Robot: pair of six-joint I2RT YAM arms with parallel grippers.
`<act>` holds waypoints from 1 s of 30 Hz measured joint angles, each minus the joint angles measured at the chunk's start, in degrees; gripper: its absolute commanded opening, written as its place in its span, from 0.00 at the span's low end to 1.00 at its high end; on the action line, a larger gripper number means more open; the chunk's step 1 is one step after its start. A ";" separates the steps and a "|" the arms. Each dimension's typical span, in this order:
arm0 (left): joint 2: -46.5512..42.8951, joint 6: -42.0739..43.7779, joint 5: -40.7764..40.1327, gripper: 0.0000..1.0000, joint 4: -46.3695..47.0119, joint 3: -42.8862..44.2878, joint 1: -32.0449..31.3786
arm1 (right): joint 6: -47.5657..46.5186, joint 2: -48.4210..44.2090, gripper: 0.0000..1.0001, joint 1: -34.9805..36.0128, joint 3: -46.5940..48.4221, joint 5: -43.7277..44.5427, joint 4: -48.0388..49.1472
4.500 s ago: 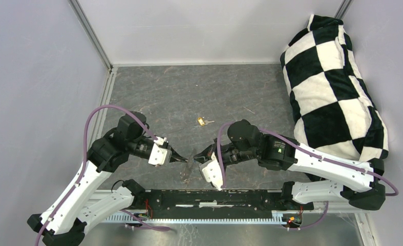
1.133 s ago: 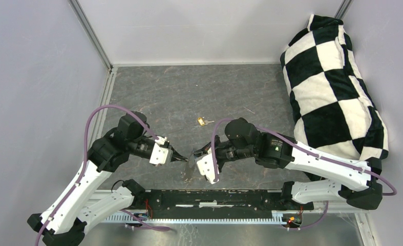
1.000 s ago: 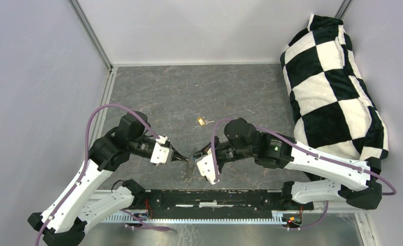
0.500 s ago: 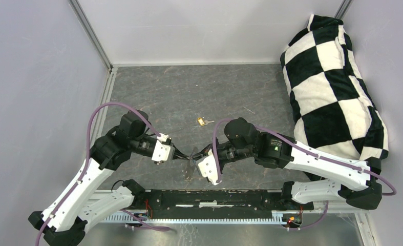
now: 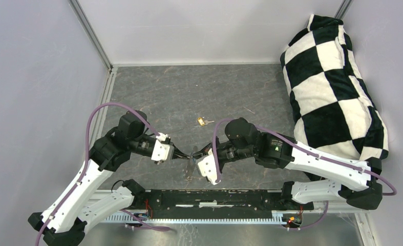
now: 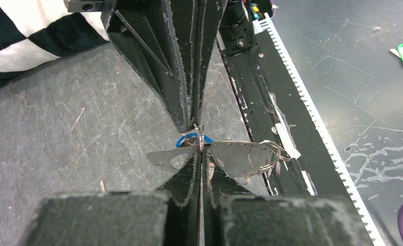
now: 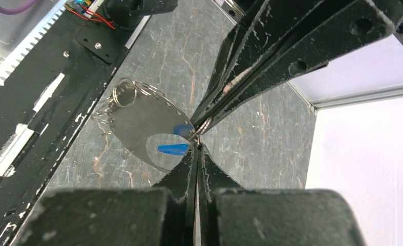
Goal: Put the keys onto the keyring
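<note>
My left gripper [image 5: 188, 155] and right gripper [image 5: 195, 154] meet tip to tip above the near middle of the table. The left gripper [image 6: 200, 148] is shut on the keyring [image 6: 230, 154], a grey-silver loop with small wire rings at one end, which hangs below in the top view [image 5: 189, 168]. The right gripper [image 7: 196, 146] is shut, and the blue key [image 7: 172, 149] sits at its tips against the keyring [image 7: 138, 118]. The blue key's head also shows in the left wrist view [image 6: 188, 138]. The gold key [image 5: 203, 121] lies on the table just behind the grippers.
A black-and-white checkered pillow [image 5: 332, 87] fills the right side. A black rail [image 5: 214, 197] runs along the near edge under the grippers. White walls stand at the left and back. A small sliver [image 5: 249, 110] lies right of the gold key.
The two grippers have closed the gap between them and now touch tip to tip. The left gripper shifted right with the keyring, and the right gripper shifted left.
</note>
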 measured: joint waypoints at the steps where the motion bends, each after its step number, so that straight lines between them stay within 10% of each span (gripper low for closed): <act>1: -0.02 0.00 0.00 0.02 0.00 0.00 0.00 | 0.02 -0.04 0.00 0.00 0.00 0.63 0.00; 30: 0.74 2.23 0.07 0.02 -2.05 0.00 0.00 | 0.66 -0.59 0.00 -2.10 -1.40 -0.76 0.83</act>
